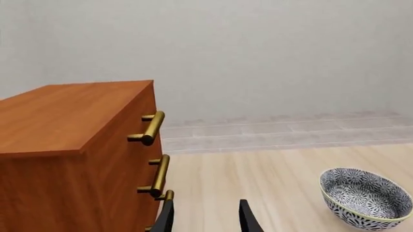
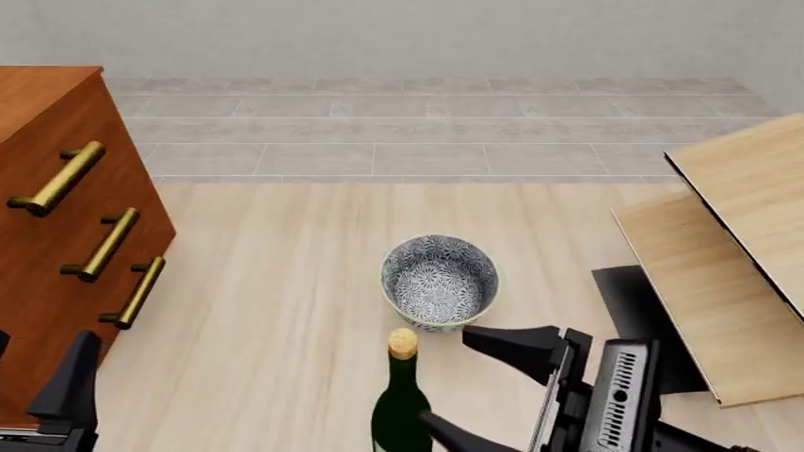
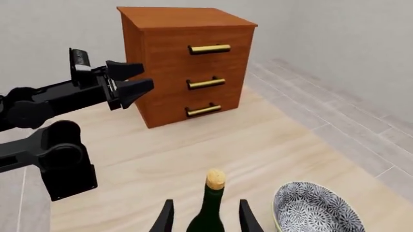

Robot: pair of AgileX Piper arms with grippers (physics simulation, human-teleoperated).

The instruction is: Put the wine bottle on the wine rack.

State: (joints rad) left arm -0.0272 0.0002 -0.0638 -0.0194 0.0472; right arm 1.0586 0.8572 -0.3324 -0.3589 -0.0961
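The wine bottle (image 2: 402,400), dark green with a tan cork, stands upright on the table near the front edge, just in front of the bowl. My right gripper (image 2: 450,381) is open, with the bottle just ahead of the fingertips, not yet between the fingers, as the front view shows. The wine rack (image 2: 735,245), slanted pale-wood boards on a black base, stands at the right. My left gripper (image 1: 206,218) is open and empty beside the cabinet's lower drawers, far left of the bottle.
A reddish-brown drawer cabinet (image 2: 51,226) with brass handles stands at the left, close to my left gripper. A patterned blue-white bowl (image 2: 440,281) sits mid-table right behind the bottle. Grey floor tiles lie beyond the table's far edge.
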